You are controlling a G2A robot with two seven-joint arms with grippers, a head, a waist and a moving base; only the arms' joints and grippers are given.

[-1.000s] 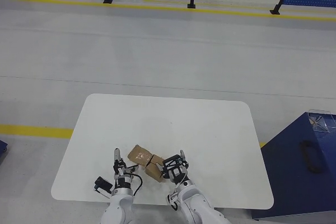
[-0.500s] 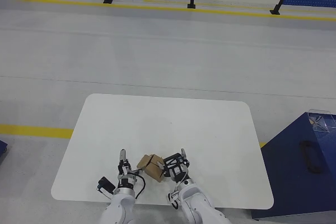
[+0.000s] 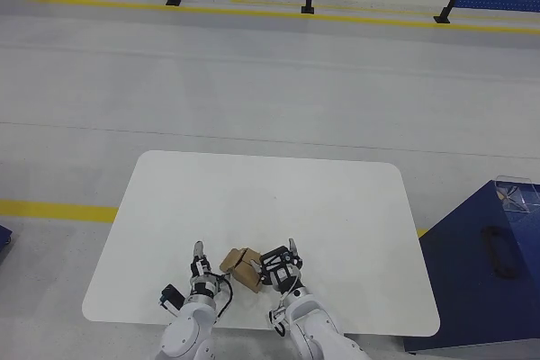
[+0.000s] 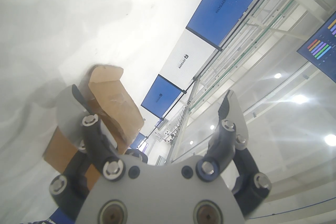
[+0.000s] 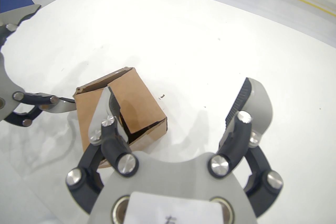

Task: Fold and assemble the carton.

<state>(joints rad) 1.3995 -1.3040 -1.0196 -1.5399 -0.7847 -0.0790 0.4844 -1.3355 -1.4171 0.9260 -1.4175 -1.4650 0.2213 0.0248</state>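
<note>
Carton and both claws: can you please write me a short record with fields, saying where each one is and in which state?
carton: brown, already shaped into a box, end flaps not closed
table: white; the carton lies near the edge closest to the robot
left claw: open, one finger against the carton's side
right claw: open, one finger at the carton's open end flaps, the other over bare table
grip: neither claw is closed on the carton

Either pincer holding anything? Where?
Nothing gripped. Both the right pincer and left pincer are open, each with one finger against the carton: right at its open flaps, left at its side.
</note>
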